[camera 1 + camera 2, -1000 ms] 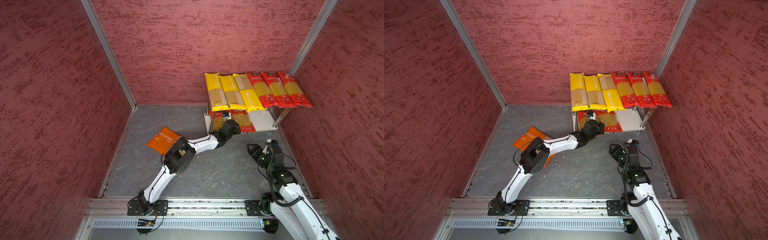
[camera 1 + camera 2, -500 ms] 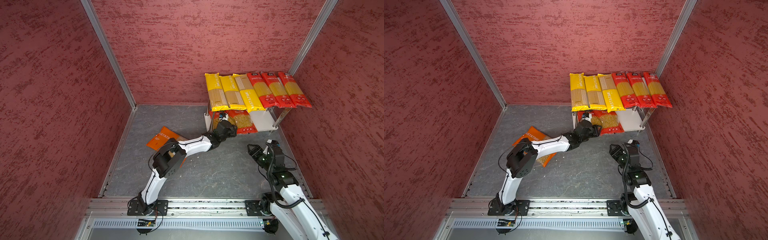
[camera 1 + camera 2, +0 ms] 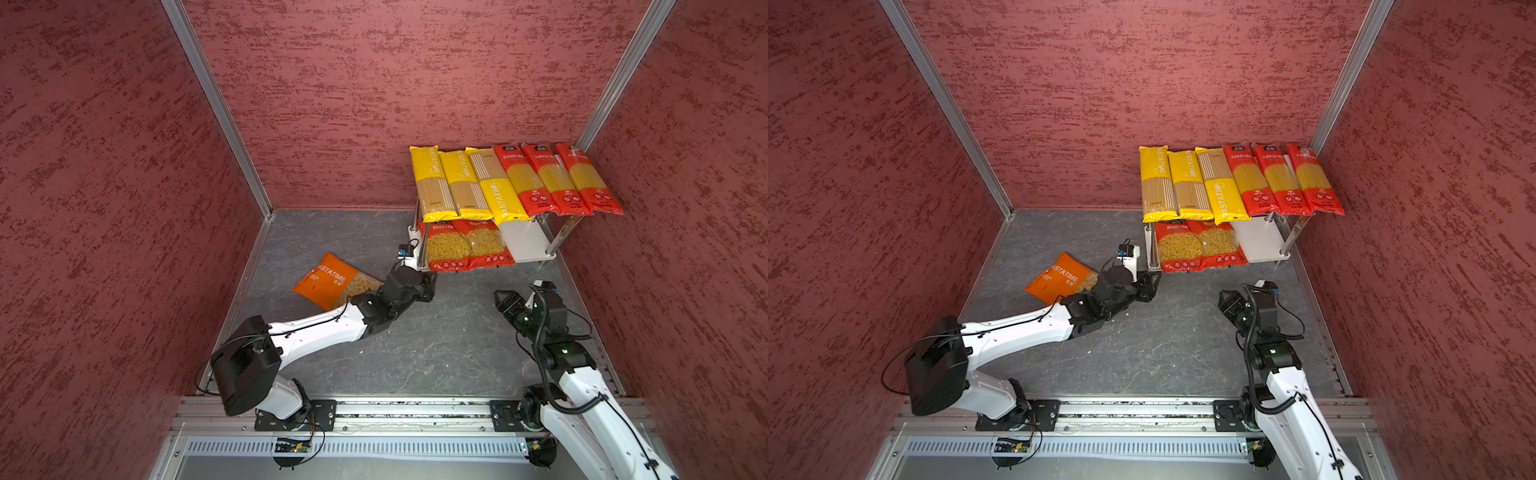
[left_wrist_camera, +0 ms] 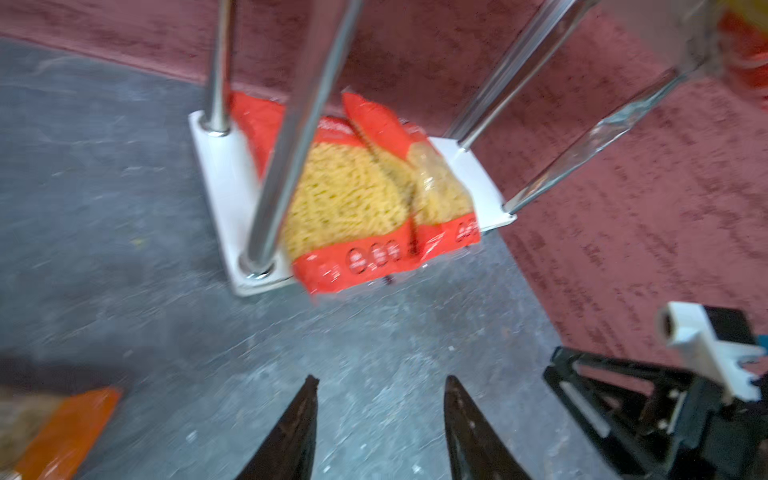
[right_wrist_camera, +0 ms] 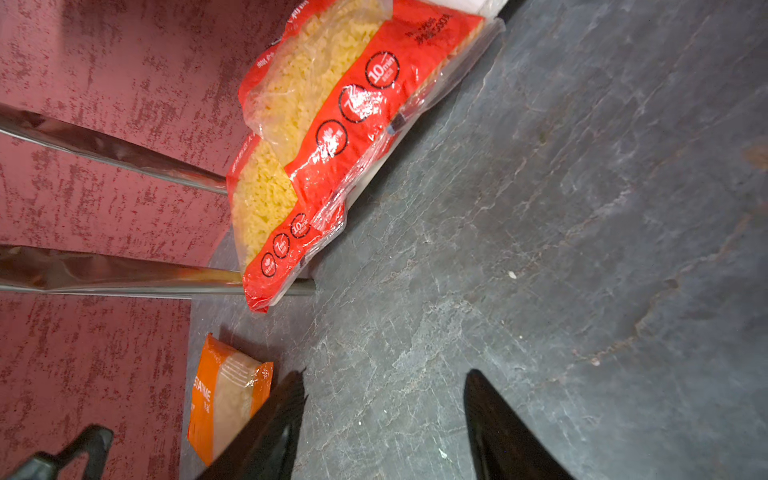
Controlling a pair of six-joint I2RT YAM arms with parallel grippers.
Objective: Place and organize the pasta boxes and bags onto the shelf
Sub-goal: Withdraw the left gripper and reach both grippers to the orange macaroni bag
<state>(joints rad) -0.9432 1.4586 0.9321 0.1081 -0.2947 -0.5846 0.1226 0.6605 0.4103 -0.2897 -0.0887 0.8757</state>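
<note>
Orange plastic short-pasta pack [image 3: 328, 280] lying on the grey bench [image 3: 436, 353]; left gripper [image 4: 381, 380] and right gripper [image 5: 385, 374] fingers parted, empty.
The two wide red short-pasta packs [image 3: 467, 245] overhang the lower board of the white, chrome-legged shelf [image 3: 525, 245] and could be dragged off if brushed during the next placement. That overhang is made clearest in the right wrist view; the six long yellow and red spaghetti packs [image 3: 494, 187] on top are shown clearly only in both top views.

The left arm [image 3: 316, 328] reaches low toward two o'clock, left gripper [image 4: 380, 380] jaws apart, holding nothing. The right arm [image 3: 582, 382] stands bent, right gripper [image 5: 386, 374] likewise parted, pointing ten o'clock.
</note>
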